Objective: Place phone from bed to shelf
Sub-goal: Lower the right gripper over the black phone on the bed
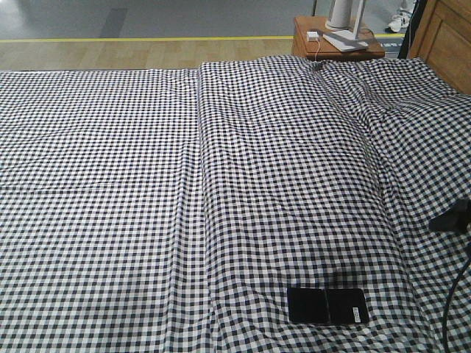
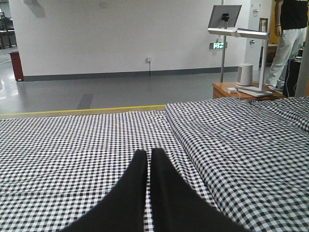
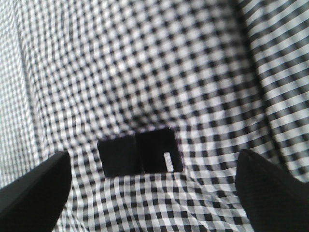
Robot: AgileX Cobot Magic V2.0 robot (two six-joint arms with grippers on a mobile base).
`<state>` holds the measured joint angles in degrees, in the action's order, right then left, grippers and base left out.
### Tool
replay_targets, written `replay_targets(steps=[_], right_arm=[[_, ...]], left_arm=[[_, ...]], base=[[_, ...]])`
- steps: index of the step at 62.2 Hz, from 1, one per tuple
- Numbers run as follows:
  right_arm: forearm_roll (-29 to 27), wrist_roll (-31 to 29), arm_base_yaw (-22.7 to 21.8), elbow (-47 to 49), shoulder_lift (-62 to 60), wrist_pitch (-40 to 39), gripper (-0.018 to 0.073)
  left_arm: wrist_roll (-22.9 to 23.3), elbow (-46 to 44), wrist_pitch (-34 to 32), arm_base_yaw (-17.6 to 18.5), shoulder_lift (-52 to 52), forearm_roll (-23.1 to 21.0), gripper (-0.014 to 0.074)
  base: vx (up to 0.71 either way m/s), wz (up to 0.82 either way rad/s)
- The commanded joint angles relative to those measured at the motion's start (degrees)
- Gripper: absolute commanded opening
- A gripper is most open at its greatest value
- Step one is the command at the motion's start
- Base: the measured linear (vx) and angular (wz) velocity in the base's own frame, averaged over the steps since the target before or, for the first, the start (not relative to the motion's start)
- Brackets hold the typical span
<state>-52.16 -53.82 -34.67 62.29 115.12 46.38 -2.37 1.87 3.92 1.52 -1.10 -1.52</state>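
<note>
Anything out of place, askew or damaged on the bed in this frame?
Only the phone stands out: it lies flat on the bed, low in the front view. The sheet is rumpled into a long ridge down the middle. Nothing looks spilled or damaged.

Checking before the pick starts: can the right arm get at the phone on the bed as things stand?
Probably yes: the right gripper is open off to the right of the phone, which lies flat and uncovered on the bed.
</note>
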Motion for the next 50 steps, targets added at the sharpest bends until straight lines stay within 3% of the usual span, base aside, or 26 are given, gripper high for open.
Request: replay_targets(steps=[1,22,38,50], right_arm=[[-3.08,-4.57,-0.29,2.32,2.17,2.99,0.064],[-2.56,-11.46,-0.25,13.69,18.41,16.96,0.0626],[-2.59,-14.31,-0.03,18.38,27.04,19.52,0.0617],[-3.19,-17.19,3.29,18.46,31.71,17.09,0.0612]], left_arm=[[0.5,-1.38,-4.28,-0.11,-0.4,-0.6,0.0001],[0.5,-1.38,-4.28,-0.11,-0.4,-0.6,0.0001],[0.5,-1.38,-4.28,-0.11,-0.4,-0.6,0.0001],[0.5,-1.38,-4.28,-0.11,-0.4,-0.6,0.0001]], base=[[0.0,0.0],[0.0,0.0],[0.0,0.0],[0.0,0.0]])
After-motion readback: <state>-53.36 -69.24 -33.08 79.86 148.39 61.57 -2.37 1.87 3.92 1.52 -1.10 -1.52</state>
